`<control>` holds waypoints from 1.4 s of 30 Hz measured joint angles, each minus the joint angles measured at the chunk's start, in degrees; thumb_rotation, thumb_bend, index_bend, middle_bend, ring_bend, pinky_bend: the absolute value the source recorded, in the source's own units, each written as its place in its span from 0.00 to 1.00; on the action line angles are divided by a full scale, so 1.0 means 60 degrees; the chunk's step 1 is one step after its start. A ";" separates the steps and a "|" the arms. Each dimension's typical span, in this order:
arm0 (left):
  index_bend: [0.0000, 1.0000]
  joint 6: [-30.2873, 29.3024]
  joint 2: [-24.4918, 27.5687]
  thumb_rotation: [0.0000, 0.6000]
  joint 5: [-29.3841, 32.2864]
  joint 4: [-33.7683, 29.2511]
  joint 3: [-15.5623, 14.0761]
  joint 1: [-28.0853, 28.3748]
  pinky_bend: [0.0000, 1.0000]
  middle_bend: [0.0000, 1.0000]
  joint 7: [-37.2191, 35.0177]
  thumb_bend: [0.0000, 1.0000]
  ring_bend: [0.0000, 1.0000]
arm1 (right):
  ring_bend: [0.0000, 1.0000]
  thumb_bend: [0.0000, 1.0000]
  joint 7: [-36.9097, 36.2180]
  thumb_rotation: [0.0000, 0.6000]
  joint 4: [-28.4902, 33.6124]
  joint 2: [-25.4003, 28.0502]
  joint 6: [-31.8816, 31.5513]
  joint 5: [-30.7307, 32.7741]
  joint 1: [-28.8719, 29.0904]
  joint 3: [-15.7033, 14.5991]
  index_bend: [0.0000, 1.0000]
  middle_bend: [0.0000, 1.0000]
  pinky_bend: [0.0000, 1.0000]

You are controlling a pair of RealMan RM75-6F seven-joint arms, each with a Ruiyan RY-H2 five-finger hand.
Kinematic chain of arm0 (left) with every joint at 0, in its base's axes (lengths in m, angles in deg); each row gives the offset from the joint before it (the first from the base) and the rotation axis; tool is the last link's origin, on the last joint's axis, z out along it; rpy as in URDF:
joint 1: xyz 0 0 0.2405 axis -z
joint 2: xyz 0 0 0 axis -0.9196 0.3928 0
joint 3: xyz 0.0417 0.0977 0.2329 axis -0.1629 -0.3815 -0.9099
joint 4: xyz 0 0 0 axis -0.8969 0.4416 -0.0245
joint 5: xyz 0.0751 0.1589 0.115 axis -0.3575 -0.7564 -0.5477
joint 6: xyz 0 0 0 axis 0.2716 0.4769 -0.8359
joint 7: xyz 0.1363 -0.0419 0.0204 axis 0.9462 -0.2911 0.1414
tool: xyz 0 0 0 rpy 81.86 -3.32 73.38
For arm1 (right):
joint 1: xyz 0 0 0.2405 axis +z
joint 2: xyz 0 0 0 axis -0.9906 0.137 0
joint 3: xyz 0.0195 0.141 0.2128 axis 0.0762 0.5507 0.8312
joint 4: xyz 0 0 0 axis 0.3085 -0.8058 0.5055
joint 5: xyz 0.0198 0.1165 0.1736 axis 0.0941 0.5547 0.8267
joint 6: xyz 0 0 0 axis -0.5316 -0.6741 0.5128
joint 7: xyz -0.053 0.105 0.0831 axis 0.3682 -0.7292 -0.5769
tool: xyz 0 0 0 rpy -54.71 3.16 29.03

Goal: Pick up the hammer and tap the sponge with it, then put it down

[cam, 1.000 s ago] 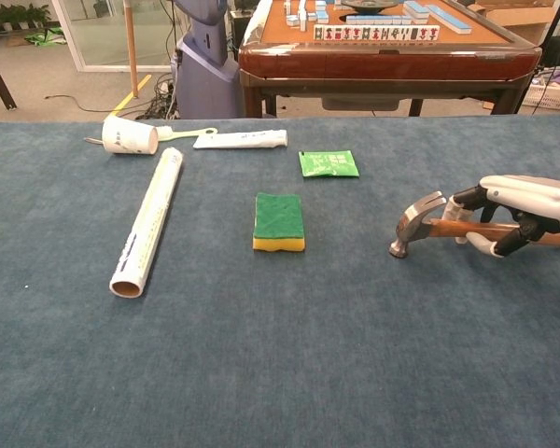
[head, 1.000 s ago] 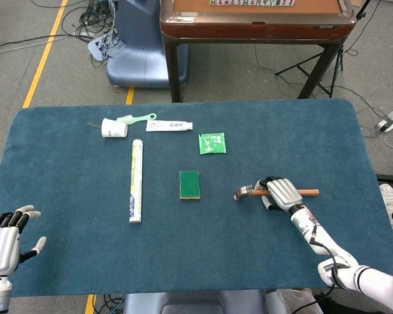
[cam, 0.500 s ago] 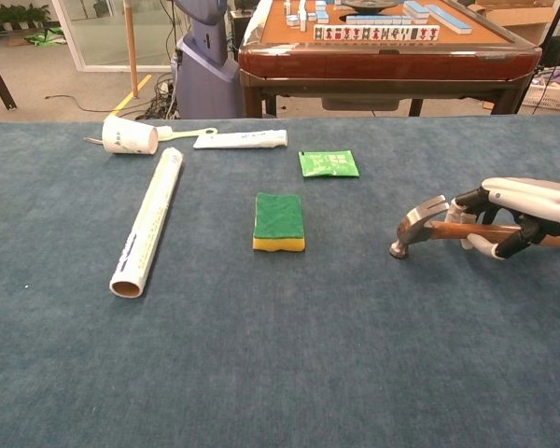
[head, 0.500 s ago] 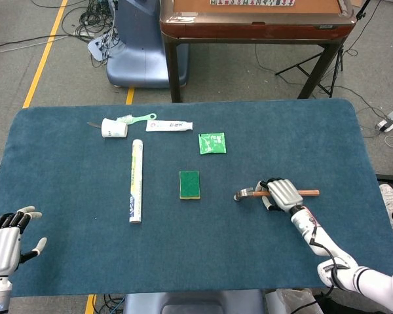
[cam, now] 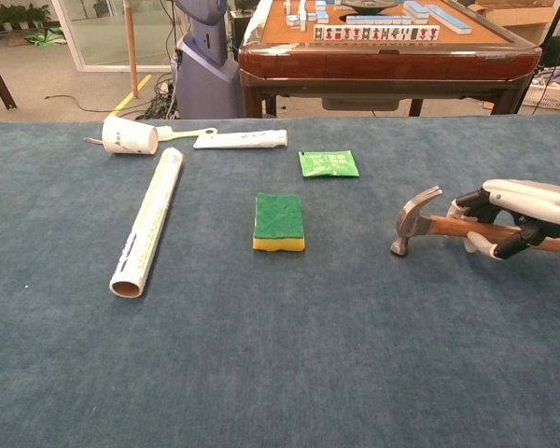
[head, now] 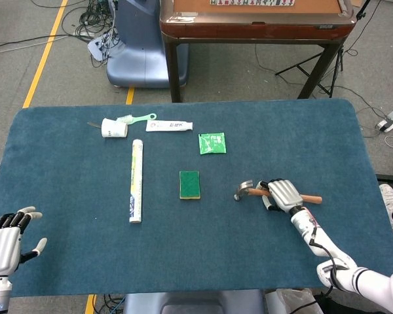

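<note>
The hammer (head: 247, 190) (cam: 413, 220) has a metal head and a wooden handle, and its head points left toward the sponge. My right hand (head: 283, 194) (cam: 515, 217) grips the handle, with the head resting on the cloth. The green-topped yellow sponge (head: 189, 184) (cam: 279, 221) lies flat mid-table, well left of the hammer head. My left hand (head: 5, 243) hovers open at the table's near left edge, holding nothing; only the head view shows it.
A long white tube (head: 136, 188) (cam: 149, 220) lies left of the sponge. At the back lie a paper cup (head: 113, 127) (cam: 129, 136), a toothbrush (head: 137, 119), a toothpaste tube (head: 168, 125) (cam: 240, 139) and a green packet (head: 211, 142) (cam: 329, 163). A wooden table (head: 255, 23) stands beyond.
The hammer has turned a little: its head stayed on the cloth and its handle end swung slightly nearer. The right hand shifted slightly with it. The left hand stayed where it was.
</note>
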 measured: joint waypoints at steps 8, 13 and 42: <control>0.33 0.0062 0.0045 1.00 0.0017 -0.0058 -0.0009 0.0025 0.17 0.26 0.0023 0.21 0.27 | 0.43 0.67 -0.0263 1.00 -0.0136 -0.0144 -0.0271 -0.0016 -0.0105 0.0058 0.45 0.61 0.30; 0.33 0.0075 0.0074 1.00 0.0023 -0.0103 -0.0007 0.0037 0.17 0.26 0.0047 0.21 0.27 | 0.46 0.71 -0.0480 1.00 -0.0264 -0.0227 -0.0574 -0.0058 -0.0188 0.0141 0.46 0.62 0.31; 0.33 0.0169 0.0170 1.00 -0.0097 -0.0309 -0.0048 0.0151 0.17 0.26 0.0276 0.21 0.26 | 0.71 0.86 -0.0943 1.00 0.0601 0.0284 -0.1210 -0.0520 0.0336 0.0777 0.71 0.81 0.90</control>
